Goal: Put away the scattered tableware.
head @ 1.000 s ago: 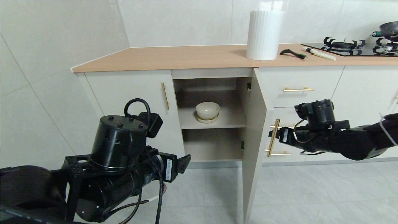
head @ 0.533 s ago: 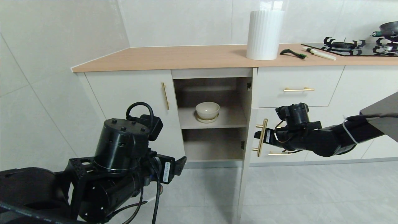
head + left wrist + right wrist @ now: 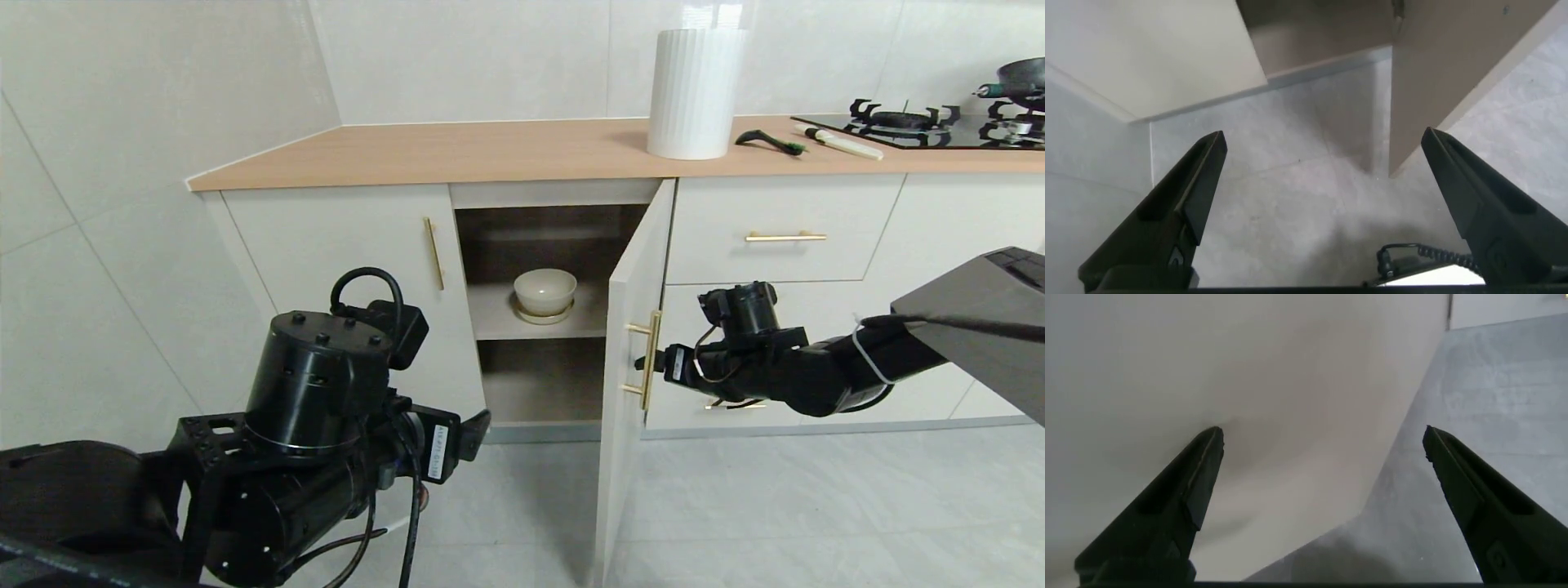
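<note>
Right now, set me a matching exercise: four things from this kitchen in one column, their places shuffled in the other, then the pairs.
1 bowl
2 white canister
3 left tool
4 pan

A over the floor
B on the countertop
C on the cabinet's upper shelf
D on the stove

Pairs: 1-C, 2-B, 3-A, 4-D

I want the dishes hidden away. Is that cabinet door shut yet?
No, partly open: the beige cabinet door angles outward, leaving the cream bowl visible on the shelf.
</note>
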`<state>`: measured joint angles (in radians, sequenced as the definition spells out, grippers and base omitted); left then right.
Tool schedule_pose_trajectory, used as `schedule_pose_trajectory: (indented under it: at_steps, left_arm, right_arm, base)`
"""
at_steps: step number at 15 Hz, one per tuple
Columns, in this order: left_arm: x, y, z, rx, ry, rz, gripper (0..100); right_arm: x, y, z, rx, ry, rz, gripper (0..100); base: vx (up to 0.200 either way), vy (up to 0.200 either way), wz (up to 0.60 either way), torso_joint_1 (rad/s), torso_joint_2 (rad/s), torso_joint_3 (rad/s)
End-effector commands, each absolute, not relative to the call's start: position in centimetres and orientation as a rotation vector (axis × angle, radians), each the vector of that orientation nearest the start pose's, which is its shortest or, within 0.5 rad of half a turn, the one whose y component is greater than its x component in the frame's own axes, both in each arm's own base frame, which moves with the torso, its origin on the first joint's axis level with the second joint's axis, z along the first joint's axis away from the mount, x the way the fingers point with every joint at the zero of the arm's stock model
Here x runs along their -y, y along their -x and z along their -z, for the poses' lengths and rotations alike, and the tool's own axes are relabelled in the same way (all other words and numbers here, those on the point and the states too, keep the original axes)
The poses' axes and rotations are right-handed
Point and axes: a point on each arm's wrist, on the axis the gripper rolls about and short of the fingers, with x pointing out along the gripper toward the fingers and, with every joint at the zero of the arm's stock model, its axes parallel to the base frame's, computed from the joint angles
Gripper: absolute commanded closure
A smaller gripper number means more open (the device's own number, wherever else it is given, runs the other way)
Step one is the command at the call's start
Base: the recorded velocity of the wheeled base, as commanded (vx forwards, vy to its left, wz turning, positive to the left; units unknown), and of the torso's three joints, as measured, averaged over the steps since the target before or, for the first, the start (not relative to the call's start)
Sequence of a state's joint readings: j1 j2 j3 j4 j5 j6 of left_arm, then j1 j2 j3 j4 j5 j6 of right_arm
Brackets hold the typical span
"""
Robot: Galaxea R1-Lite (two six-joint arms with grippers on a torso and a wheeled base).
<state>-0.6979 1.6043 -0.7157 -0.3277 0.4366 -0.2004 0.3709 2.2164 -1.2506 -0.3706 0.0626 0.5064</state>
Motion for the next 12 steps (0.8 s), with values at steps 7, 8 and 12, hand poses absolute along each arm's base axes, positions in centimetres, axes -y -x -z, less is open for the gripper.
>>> schedule_pose_trajectory:
  at_steps: [7, 8, 12]
  left_arm:
    - [15.6, -20.1, -17.4, -0.443, -0.088, 0.213, 0]
    - [15.5, -20.0, -17.7, -0.433, -0.091, 0.215, 0]
    - [14.6, -18.9, -20.0, -0.354, -0.063, 0.226, 0]
  right_arm:
    - [-16.6, -40.0, -6.9, -0.693, -0.403, -0.269, 0]
    - [-16.9, -40.2, -6.9, -0.685, -0.425, -0.268, 0]
    - [-18.7, -42.0, -7.8, -0.613, -0.604, -0.209, 0]
  base:
    - [0.143, 0.0, 0.0, 0.001, 0.0, 0.002]
    - [0.0, 0.0, 0.0, 0.0, 0.0, 0.0]
    - [0.0, 0.0, 0.0, 0.0, 0.0, 0.0]
